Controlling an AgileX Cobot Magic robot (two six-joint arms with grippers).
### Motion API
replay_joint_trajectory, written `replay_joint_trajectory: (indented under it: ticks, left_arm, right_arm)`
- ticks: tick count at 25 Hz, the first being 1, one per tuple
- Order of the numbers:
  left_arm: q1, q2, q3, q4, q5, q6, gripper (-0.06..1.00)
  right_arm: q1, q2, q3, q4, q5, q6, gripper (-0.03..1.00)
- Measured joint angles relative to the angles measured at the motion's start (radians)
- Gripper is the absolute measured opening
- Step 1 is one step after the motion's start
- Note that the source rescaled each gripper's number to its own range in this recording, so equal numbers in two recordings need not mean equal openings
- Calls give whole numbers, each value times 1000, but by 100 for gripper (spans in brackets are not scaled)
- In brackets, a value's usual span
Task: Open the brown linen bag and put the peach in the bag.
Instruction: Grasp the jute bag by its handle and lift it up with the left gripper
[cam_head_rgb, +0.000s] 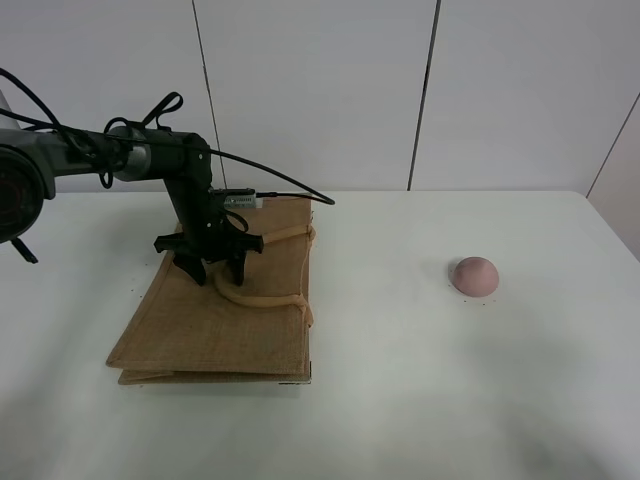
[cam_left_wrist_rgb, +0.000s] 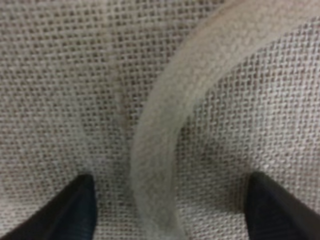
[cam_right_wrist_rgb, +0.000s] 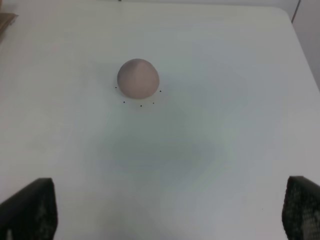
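Observation:
The brown linen bag (cam_head_rgb: 215, 325) lies flat and closed on the left of the white table, its beige loop handles (cam_head_rgb: 262, 298) resting on top. My left gripper (cam_head_rgb: 217, 274) points down onto the bag's upper part, open, with a fingertip on each side of one handle. In the left wrist view the handle (cam_left_wrist_rgb: 162, 125) curves between the two open fingertips (cam_left_wrist_rgb: 75, 212) over the woven cloth (cam_left_wrist_rgb: 60, 75). The peach (cam_head_rgb: 474, 275) sits alone on the table at the right. The right wrist view shows the peach (cam_right_wrist_rgb: 138, 78) ahead of my open, empty right gripper (cam_right_wrist_rgb: 166, 212), well apart from it.
The white table (cam_head_rgb: 400, 400) ends at a white panelled wall behind. A black cable (cam_head_rgb: 290, 185) runs from the left arm over the bag's far edge. A corner of the bag (cam_right_wrist_rgb: 6, 20) shows in the right wrist view. The right arm is outside the exterior high view.

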Motion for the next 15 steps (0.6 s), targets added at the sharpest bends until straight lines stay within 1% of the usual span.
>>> replay_joint_trajectory:
  ticks: [1, 2, 4, 6, 7, 11, 15]
  left_arm:
    - [0, 0, 0, 2, 0, 0, 80]
    - [0, 0, 0, 4, 0, -1, 69]
    - [0, 0, 0, -1, 0, -1, 43]
    - [0, -1, 0, -1, 0, -3, 12]
    - [0, -4, 0, -3, 0, -3, 1]
    - [0, -19, 0, 10, 5, -12, 1]
    - [0, -70, -23, 24, 49, -14, 1]
  right_arm:
    - [0, 0, 0, 0, 0, 0, 100]
    - [0, 0, 0, 0, 0, 0, 100]
    - [0, 0, 0, 0, 0, 0, 100]
    - [0, 0, 0, 0, 0, 0, 100]
    - [0, 0, 0, 0, 0, 0, 100]
    - [0, 0, 0, 0, 0, 0, 100]
    - [0, 0, 0, 0, 0, 0, 100]
